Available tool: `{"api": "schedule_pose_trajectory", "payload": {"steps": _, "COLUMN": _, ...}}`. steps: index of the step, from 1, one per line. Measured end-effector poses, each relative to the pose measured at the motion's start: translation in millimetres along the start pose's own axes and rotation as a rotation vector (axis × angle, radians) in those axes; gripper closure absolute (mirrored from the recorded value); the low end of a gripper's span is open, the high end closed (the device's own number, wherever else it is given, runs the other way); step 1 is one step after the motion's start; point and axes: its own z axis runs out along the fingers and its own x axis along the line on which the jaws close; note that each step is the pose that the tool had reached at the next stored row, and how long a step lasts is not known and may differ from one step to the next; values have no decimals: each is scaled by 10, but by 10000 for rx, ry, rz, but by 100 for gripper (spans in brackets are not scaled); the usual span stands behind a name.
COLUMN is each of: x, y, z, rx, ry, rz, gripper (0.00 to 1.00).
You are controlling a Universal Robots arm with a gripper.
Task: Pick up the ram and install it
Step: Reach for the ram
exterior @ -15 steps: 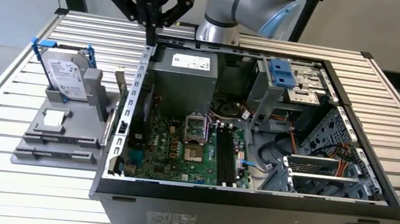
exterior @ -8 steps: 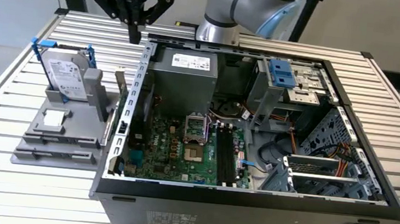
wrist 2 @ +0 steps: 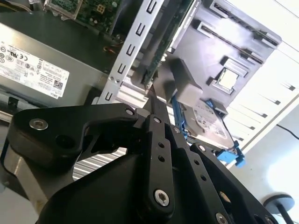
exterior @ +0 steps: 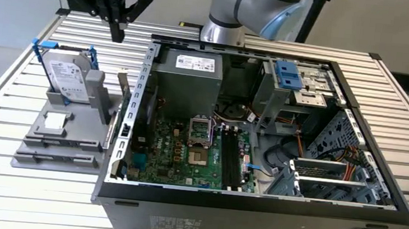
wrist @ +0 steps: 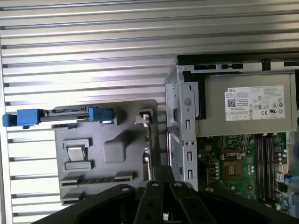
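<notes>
While the slatted table [exterior: 10, 101] carries everything, the biggest thing on it is the open case [exterior: 254, 220], lying on its side with the motherboard [exterior: 186, 146] and power supply [exterior: 189, 76] facing up. The arm [exterior: 245, 6] rises at the case's far side in the exterior view.

Just beside the case, on the exterior view's left, sits a gray holder [exterior: 59, 140]. A hard drive [exterior: 66, 76] in a blue frame stands upright at the holder's far end. Along the holder's edge nearest the case wall, a green card [exterior: 121, 92] stands on edge.

Crosswise to the card there's a thin dark strip that I take for the ram [exterior: 114, 138], though honestly the two are hard to tell apart. It sits in the holder, well apart from the memory slots [exterior: 232, 156].

The gripper [exterior: 117, 34] hangs above the table near the drive's far end. Its fingers are pinched together and it touches none of this.
</notes>
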Motion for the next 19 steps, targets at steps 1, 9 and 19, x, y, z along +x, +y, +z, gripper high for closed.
{"api": "schedule_pose_trajectory", "payload": {"steps": 1, "x": 36, "y": -3, "z": -1, "rx": 0, "ry": 0, "rz": -3, "gripper": 100}}
{"api": "schedule_pose_trajectory", "payload": {"steps": 9, "x": 338, "y": -25, "z": -7, "rx": 0, "ry": 1, "rz": -20, "gripper": 100}}
{"api": "schedule_pose_trajectory", "payload": {"steps": 19, "x": 634, "y": -48, "z": -13, "rx": -2, "ry": 7, "rz": -136, "gripper": 100}}
